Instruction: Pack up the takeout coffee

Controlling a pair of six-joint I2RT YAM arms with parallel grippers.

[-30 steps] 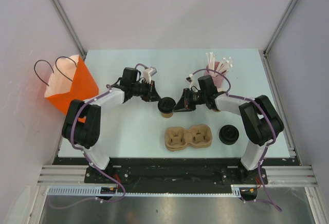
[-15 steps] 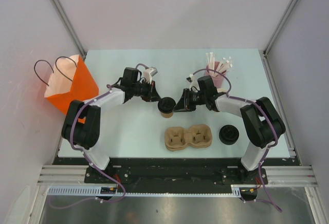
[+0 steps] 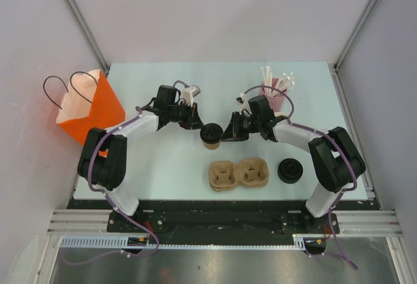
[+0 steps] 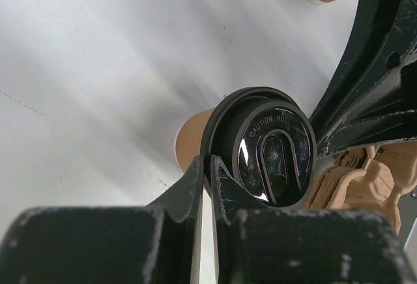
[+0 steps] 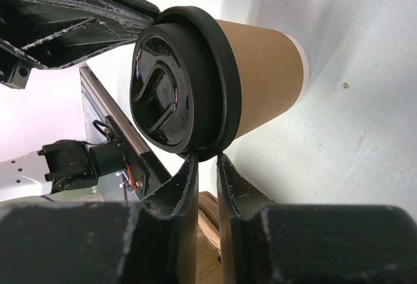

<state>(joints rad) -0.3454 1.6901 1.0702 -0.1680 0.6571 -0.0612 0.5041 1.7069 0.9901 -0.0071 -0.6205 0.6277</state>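
Both pairs look pressed together, gripping the lid: left fingers (image 4: 189, 193) and right fingers (image 5: 186, 180) flank the takeout coffee (image 3: 210, 134), upright mid-surface (image 3: 163, 167), tips at its lid rim (image 5: 215, 88), equally near.

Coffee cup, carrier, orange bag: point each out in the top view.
Coffee cup (image 3: 210, 131), top view, centre of its black lid.
Carrier (image 3: 238, 174), top view, middle ridge between the wells.
Orange bag (image 3: 104, 111), top view, its orange side panel.
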